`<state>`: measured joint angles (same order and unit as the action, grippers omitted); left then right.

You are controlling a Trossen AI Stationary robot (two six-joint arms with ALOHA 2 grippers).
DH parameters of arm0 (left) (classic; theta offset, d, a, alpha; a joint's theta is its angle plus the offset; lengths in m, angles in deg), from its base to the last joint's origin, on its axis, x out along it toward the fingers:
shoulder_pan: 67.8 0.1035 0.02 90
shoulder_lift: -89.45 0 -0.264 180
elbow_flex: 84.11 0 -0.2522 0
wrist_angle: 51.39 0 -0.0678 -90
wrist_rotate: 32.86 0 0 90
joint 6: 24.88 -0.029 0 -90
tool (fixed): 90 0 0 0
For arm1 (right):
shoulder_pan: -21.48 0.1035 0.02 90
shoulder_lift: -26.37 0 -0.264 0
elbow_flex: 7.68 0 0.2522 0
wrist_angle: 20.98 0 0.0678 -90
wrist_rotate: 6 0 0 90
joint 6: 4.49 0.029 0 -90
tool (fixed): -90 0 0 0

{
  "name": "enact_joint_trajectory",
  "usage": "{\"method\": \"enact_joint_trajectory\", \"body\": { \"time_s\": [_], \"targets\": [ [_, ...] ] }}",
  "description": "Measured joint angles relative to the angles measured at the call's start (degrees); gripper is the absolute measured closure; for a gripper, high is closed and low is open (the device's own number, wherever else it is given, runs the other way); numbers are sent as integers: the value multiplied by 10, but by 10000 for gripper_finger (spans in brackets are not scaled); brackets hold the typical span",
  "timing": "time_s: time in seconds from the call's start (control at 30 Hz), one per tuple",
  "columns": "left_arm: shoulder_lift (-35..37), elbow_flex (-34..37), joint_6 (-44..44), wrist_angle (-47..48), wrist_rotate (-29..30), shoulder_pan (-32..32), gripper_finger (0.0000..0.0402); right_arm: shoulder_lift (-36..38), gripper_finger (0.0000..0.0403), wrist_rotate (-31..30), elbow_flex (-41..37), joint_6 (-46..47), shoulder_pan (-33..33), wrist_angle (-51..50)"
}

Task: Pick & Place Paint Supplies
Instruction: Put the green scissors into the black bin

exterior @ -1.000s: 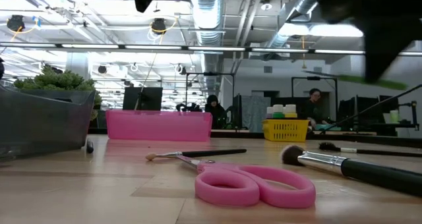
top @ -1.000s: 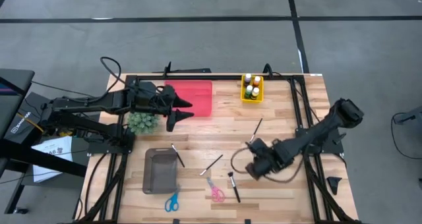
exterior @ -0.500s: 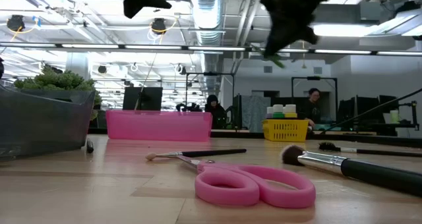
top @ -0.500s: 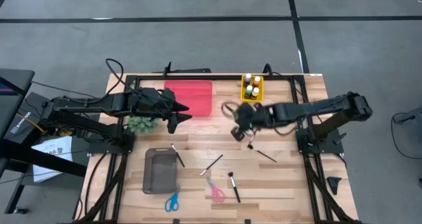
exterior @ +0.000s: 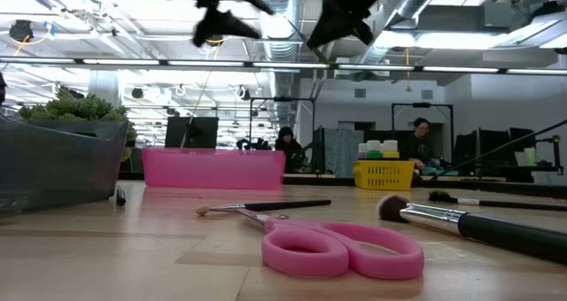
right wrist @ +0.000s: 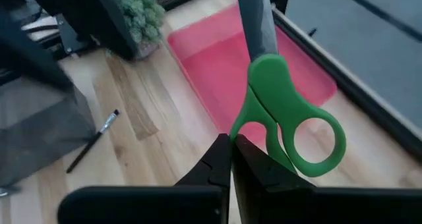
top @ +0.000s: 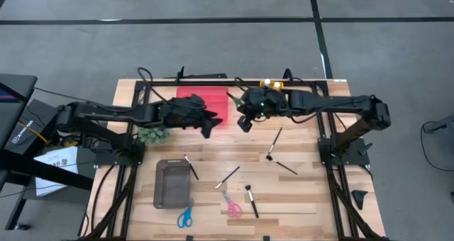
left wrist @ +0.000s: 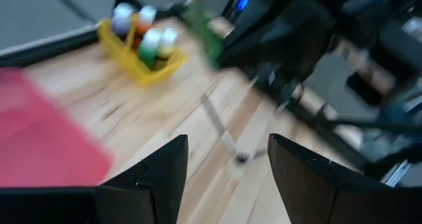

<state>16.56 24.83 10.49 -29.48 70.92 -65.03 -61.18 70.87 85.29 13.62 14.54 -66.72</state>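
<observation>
Green scissors [right wrist: 283,122] gripped in closed right gripper [top: 243,122] just right of pink tray [top: 202,105]; left gripper [top: 209,125] open, empty, alongside.

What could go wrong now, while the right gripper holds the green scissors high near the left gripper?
1. The right gripper, shut on the green scissors by one handle only, might let them swing or slip out just right of the pink tray.
2. The open left gripper hangs close to it, so the two arms could collide.
3. The scissors point outward from the grip, so their blades could strike the left arm.
</observation>
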Motion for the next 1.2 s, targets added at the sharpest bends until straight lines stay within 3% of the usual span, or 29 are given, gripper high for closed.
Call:
{"method": "enact_joint_trajectory", "body": {
  "time_s": [0.13, 0.3, 0.57, 0.67, 0.97, 1.2],
  "targets": [
    [-34, 0, -23, -101, 15, 0, 198, -27, 403, 0, 50, -32, 0, -39],
    [-47, 0, -24, -131, 79, 7, 198, -32, 403, -1, 76, -60, 0, -42],
    [-47, 0, -60, -180, 65, 34, 198, -32, 403, -1, 78, -91, 4, -38],
    [-47, 0, -60, -197, 38, 47, 198, -32, 403, -1, 78, -95, 6, -30],
    [-47, 0, -33, -199, 36, 64, 198, -32, 403, 0, 78, -101, 5, -21],
    [-46, 0, -19, -229, 44, 74, 232, -32, 403, 0, 78, -109, 5, -22]
  ]
}}
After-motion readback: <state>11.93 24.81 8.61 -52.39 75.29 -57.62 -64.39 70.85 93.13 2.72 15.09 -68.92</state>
